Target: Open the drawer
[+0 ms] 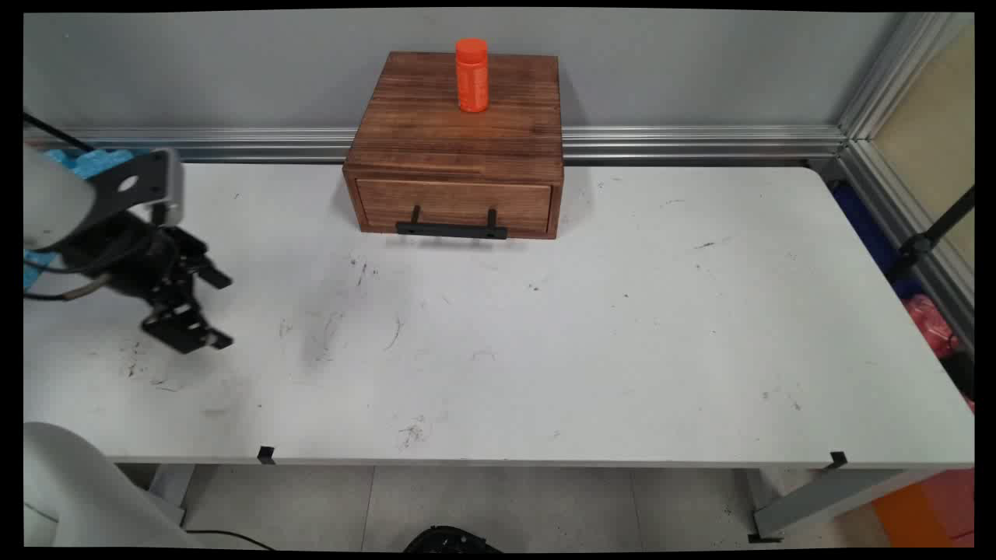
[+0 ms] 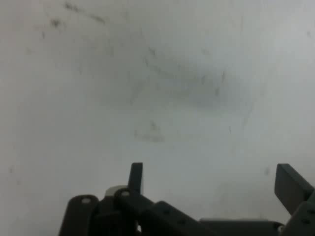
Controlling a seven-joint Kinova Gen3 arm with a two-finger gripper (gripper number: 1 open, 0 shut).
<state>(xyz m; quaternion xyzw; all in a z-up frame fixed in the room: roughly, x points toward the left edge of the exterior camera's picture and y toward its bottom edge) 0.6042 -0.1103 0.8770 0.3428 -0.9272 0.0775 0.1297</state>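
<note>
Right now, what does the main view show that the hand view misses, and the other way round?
Only the main view shows the wooden drawer box by the wall, drawer closed, with an orange bottle upright on top. Only the hand view shows close-up scuff marks under the open tool. Both show the tool, holding nothing, over bare white table.

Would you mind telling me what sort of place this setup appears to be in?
Probably a robotics lab or test cell: a scuffed white table framed by aluminium rails, with only a wooden drawer box, an orange bottle on it, and the open gripper.
</note>
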